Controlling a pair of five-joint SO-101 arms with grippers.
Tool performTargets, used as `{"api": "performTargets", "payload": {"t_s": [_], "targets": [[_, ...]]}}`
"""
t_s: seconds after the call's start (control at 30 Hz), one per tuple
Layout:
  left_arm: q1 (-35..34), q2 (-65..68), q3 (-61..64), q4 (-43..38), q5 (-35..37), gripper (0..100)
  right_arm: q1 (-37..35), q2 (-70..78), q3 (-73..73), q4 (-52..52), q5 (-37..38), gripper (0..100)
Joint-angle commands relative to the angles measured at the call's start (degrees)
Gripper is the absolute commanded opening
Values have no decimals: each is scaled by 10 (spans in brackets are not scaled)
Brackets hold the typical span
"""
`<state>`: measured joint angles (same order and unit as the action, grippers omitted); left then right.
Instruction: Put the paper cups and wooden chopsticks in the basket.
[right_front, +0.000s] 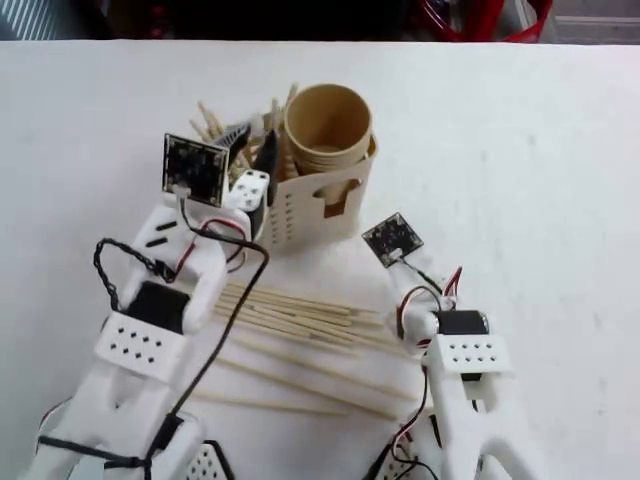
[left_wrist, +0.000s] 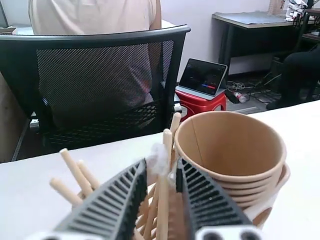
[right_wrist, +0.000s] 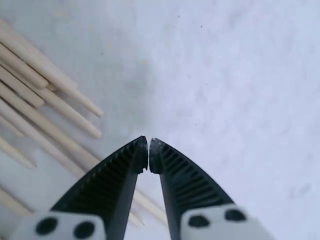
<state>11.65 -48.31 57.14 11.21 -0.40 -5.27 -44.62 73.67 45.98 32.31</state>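
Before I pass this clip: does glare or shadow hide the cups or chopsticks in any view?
High view: table evenly bright, only soft shadows beside the basket; loose chopsticks readable. Left wrist view: no glare on the cups; left gripper holds a chopstick. Right wrist view: faint shadow ahead of the shut right gripper.

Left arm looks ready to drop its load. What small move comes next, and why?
Probably open the left gripper: its fingers pinch a chopstick standing among others in the basket, beside the stacked paper cups.
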Motion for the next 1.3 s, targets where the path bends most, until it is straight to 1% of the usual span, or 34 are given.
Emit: {"api": "performTargets", "payload": {"t_s": [0.0, 0.13, 0.2, 0.27, 0.33, 0.4, 0.47, 0.53, 0.63, 0.7, 0.8, 0.87, 0.97, 1.03, 1.1, 1.2, 1.27], "targets": [[-10, -34, -37, 32, 5, 113, 0, -1, -4, -9, -3, 21], [-42, -56, -103, 104, 7, 113, 0, -1, -4, -9, -3, 22], [-83, -57, -170, 178, 7, 113, 0, -1, -3, -9, -2, 24], [-138, -43, -248, 280, 15, 112, 0, -1, -4, -7, -2, 28], [-204, -6, -316, 372, 54, 112, 0, -2, -6, -6, -2, 61], [-264, 53, -365, 438, 74, 112, 0, -2, -14, -4, -1, 108], [-309, 127, -397, 479, 73, 116, 0, -2, -38, 25, 16, 132], [-342, 207, -414, 505, 73, 116, -7, -2, -76, 77, 36, 133], [-365, 332, -431, 512, 73, 117, -64, 2, -148, 166, 52, 133], [-371, 409, -454, 513, 73, 117, -123, 4, -200, 227, 55, 133], [-384, 511, -508, 514, 73, 117, -231, 5, -270, 312, 55, 134], [-393, 578, -554, 512, 76, 117, -308, 6, -293, 343, 54, 137], [-412, 678, -636, 518, 76, 117, -407, 30, -287, 341, 53, 137], [-429, 736, -695, 526, 77, 117, -449, 67, -268, 303, 53, 138], [-445, 785, -771, 564, 90, 117, -470, 112, -259, 252, 53, 138], [-452, 848, -894, 644, 99, 117, -483, 180, -260, 204, 54, 138], [-451, 885, -964, 682, 100, 117, -501, 216, -259, 186, 53, 138]]}}
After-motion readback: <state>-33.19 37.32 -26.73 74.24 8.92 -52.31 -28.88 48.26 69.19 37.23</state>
